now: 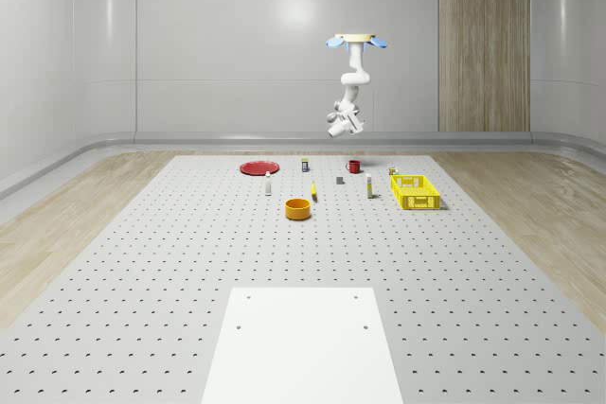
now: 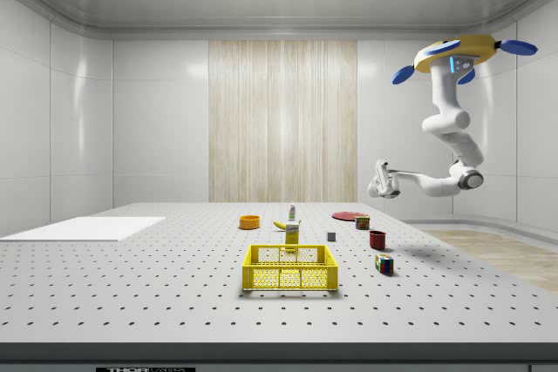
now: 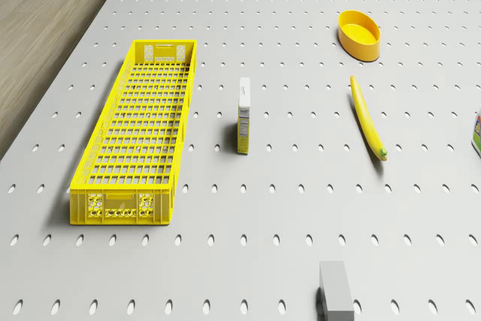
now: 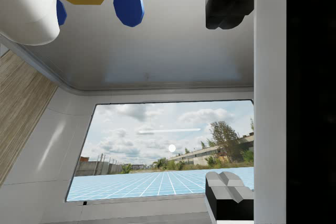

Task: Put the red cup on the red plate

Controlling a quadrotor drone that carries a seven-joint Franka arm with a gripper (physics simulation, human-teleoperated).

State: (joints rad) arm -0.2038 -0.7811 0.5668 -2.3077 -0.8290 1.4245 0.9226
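Red cup (image 1: pixel 353 166) sat untouched, well right of the red plate (image 1: pixel 258 168); we hovered above, gripper (image 4: pixel 229 103) spread empty.

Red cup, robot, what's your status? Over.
Drone hovering high above red cup. End effector open, empty, well above table. Red plate bare; small bottle stands between.

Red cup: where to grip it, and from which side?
Judging from the views: take the red cup by its rim wall, coming straight down from above. It stands upright on the table with its mouth up, and nothing touches it. A small handle seems to stick out towards the whole-scene view's left, so set the fingers clear of it. The gripper hangs high above the table under the hovering drone.
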